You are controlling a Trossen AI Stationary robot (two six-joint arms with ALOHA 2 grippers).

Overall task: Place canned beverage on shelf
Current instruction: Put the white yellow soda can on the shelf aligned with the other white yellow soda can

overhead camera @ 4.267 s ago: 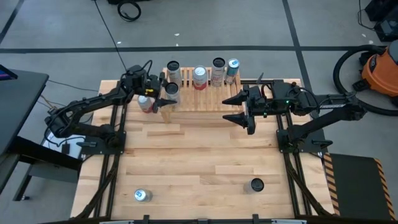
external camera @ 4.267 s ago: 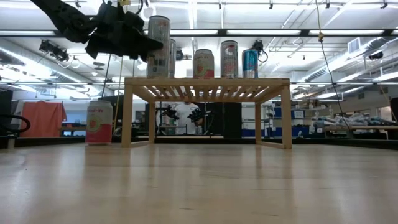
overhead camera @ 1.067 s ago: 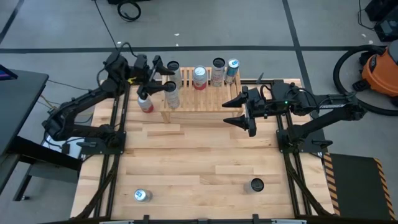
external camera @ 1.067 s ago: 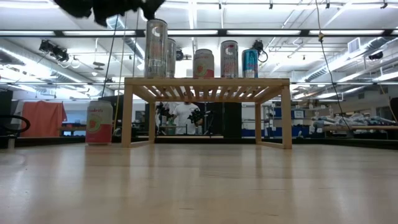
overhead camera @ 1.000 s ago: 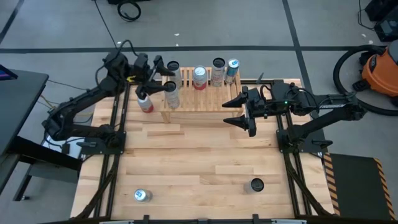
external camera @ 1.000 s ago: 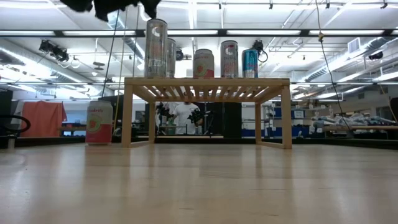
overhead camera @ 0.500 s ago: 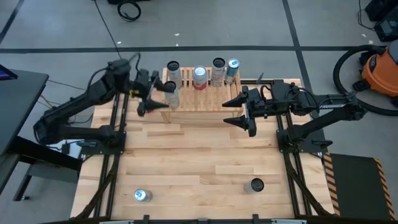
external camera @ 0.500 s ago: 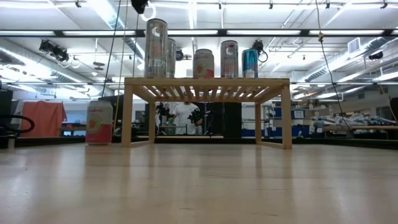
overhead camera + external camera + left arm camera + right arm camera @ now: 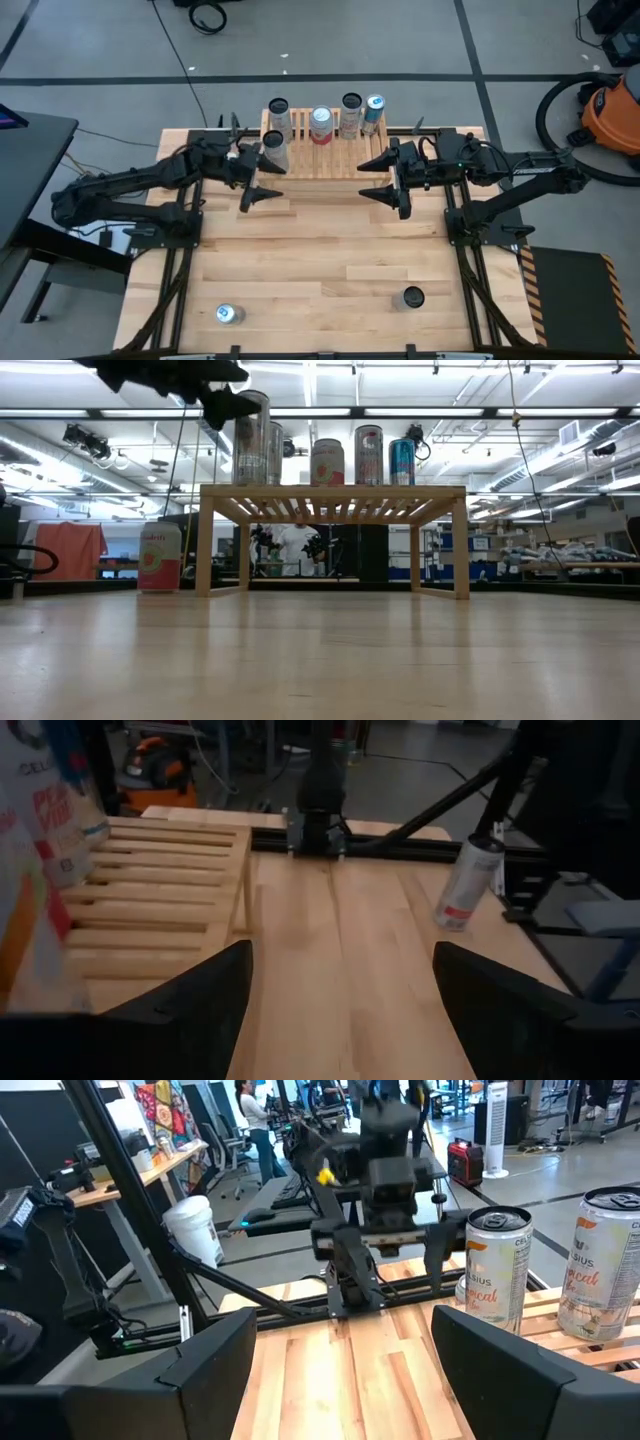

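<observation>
Drawn back from the shelf (image 9: 320, 152), our left hand (image 9: 257, 182) hangs open and empty; the right hand (image 9: 378, 178) waits open; two cans (image 9: 229, 314) remain on the table (image 9: 320, 270).

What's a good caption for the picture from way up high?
Five cans stand on the wooden shelf while both open grippers, left and right, hover nearby empty.

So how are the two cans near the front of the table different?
The left can has a shiny silver and blue top, while the right can has a dark top and a silver body. The left can stands nearer the front edge. Both stand upright on the table, off the shelf.
</observation>
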